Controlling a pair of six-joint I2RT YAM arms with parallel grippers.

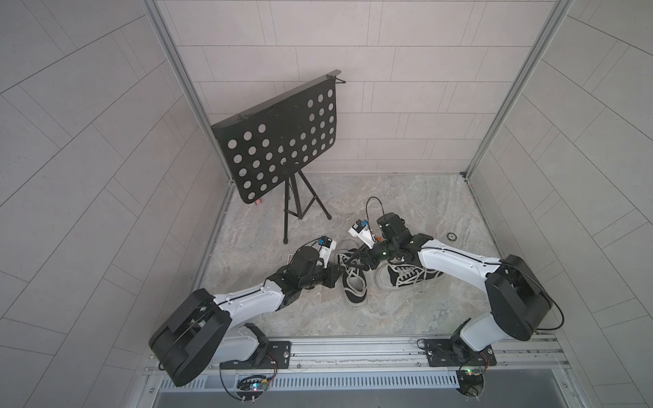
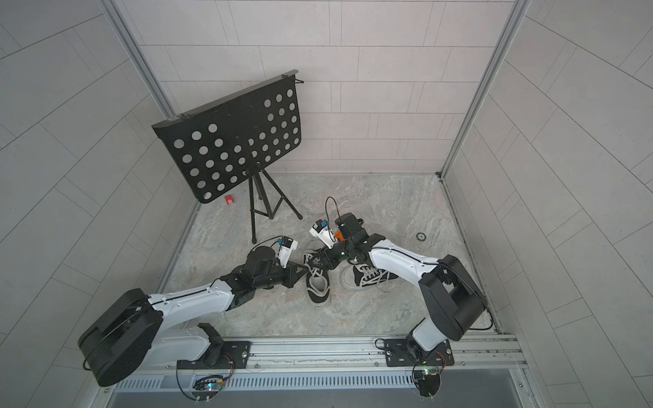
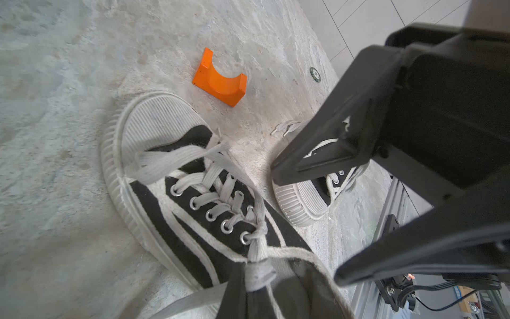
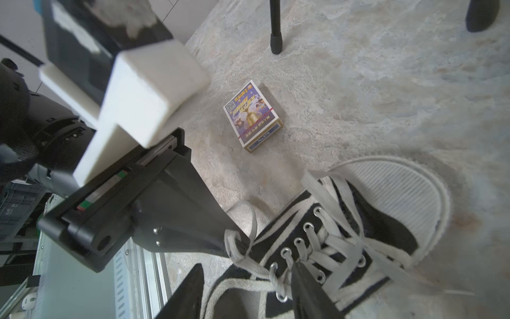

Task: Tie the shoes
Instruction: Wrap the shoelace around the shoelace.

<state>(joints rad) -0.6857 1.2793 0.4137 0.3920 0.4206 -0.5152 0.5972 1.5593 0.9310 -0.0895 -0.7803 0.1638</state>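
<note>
Left wrist view gave me the closest look: the nearer shoe (image 3: pixel 176 198) lay on the marbled surface (image 3: pixel 55 138) with its toe pointing away from the rail (image 1: pixel 353 348). Its lace (image 3: pixel 255 248) ran taut from a twist at the top eyelets back toward the camera. In the right wrist view the left hand (image 4: pixel 233 239) was pinched closed on that lace, a loop of it draped over the tip. The right hand (image 3: pixel 307 223) hung with its jaws spread, gripping nothing, over the laced throat of the same shoe. Just beside it, the other shoe (image 1: pixel 406 277) lay crosswise under the right arm (image 1: pixel 456 261), toe toward its mate, its laces (image 3: pixel 287 127) loose on the surface. Farther out I saw an orange block (image 3: pixel 219 78) beyond the nearer shoe's toe and a card box (image 4: pixel 252 117) lying flat near the left hand. At the back a perforated black music stand (image 1: pixel 282 141) stood on its tripod.
</note>
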